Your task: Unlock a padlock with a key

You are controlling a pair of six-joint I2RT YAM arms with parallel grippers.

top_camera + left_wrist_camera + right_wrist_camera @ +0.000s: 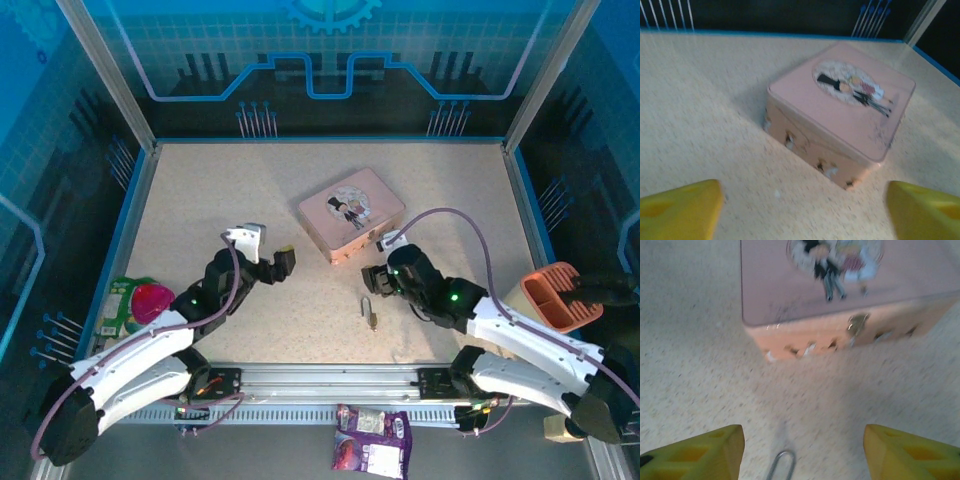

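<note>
Padlock (pixel 371 317) flat on the bench (pixel 200 190), lower centre of the top view, just below the right pincer (pixel 372 283), spread wide, empty. Left pincer (pixel 286 262) centre-left, likewise agape, facing the pink box (pixel 351 214).

Arms reach forward, well above the bench, left pincer (pixel 286 262) and right pincer (pixel 372 281) both spread wide.
</note>
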